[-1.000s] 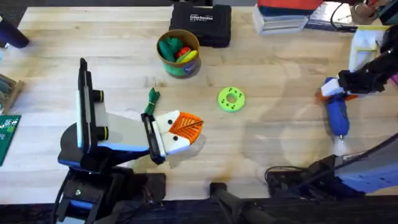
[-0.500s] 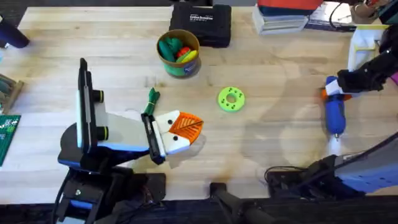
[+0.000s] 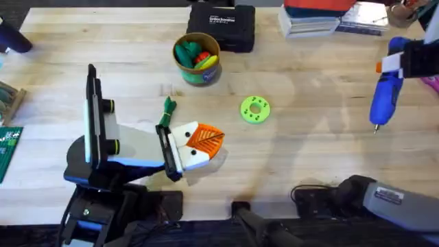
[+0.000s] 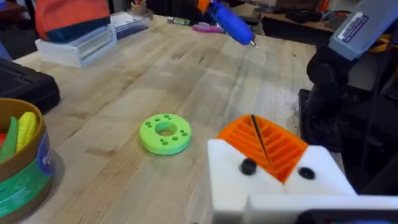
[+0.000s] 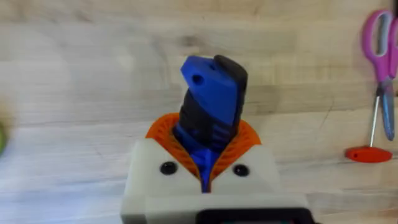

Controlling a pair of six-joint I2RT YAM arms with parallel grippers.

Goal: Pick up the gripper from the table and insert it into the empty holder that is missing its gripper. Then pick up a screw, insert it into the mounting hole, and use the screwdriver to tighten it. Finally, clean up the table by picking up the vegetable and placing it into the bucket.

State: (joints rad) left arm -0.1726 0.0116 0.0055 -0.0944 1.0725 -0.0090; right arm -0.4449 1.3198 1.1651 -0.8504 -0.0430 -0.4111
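One right gripper (image 5: 208, 171) is squeezed tight on the screwdriver (image 3: 384, 96), up at three o'clock over the table (image 3: 309, 158). It might slip and drop. I cannot tell if the left gripper (image 3: 195, 145) is apart or together.

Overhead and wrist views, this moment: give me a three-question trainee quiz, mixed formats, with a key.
1. True or false: the right gripper is shut on the blue pen-shaped screwdriver.
2. Which lies nearest the left gripper? A) black case B) small dark green toy vegetable C) pink-handled scissors
3. Fill in: the lime-green disc with holes lies flat on the wooden ____.

Key: 1 true; 2 B; 3 table.
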